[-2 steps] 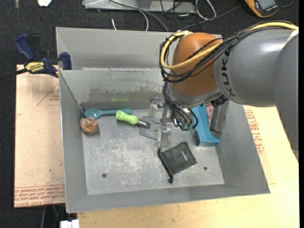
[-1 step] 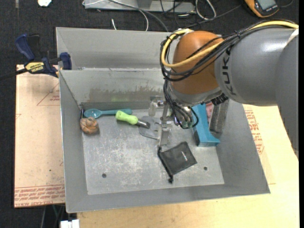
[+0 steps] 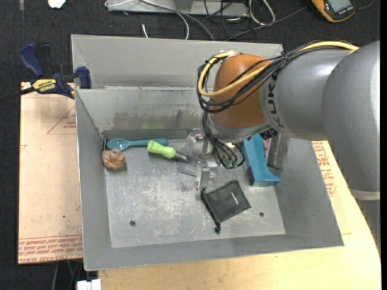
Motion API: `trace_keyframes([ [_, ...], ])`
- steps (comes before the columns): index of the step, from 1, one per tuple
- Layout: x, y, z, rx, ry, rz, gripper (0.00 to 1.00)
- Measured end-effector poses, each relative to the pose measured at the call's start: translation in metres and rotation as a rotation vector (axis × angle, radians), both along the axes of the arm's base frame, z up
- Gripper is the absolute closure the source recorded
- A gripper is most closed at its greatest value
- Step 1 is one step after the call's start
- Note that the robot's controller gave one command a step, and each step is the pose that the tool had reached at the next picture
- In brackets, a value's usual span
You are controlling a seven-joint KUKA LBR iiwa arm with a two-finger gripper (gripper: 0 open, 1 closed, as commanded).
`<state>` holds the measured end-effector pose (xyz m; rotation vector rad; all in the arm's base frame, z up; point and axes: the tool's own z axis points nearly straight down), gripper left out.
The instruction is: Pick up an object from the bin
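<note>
The end effector (image 3: 204, 171) is low in the middle of the bin (image 3: 151, 207), close to the floor, and the step in hand looks like the descent onto a target rather than a lift: nothing can be seen held in it, and whether it is open or closed cannot be told, since the orange wrist cover (image 3: 239, 92) and cables hide much of it. It stands between two candidates. The metal end of the green-handled tool (image 3: 159, 148) lies just beside it on the left, and the black flat pouch (image 3: 227, 199) lies just below it toward the front wall. Which of the two it is meant for is unclear. The next move probably calls for settling squarely over one of them, closing, then rising straight up. The tool is slim and round, so it may roll; the pouch lies flat against the floor and offers little to catch. Room is tight on the right, where a blue box (image 3: 261, 161) and a dark grey block (image 3: 277, 153) stand close to the wrist. The left and front of the floor are open. A blue spoon (image 3: 123, 144) and a brown lump (image 3: 113, 159) sit close together near the back left corner, clear of any lift.
</note>
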<state>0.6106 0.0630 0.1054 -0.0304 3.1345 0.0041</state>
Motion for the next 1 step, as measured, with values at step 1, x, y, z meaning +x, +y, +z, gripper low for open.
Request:
trace_keyframes([
  [1, 0.0203, -0.0039, -0.0298, 0.002, -0.005, -0.028, 0.0],
])
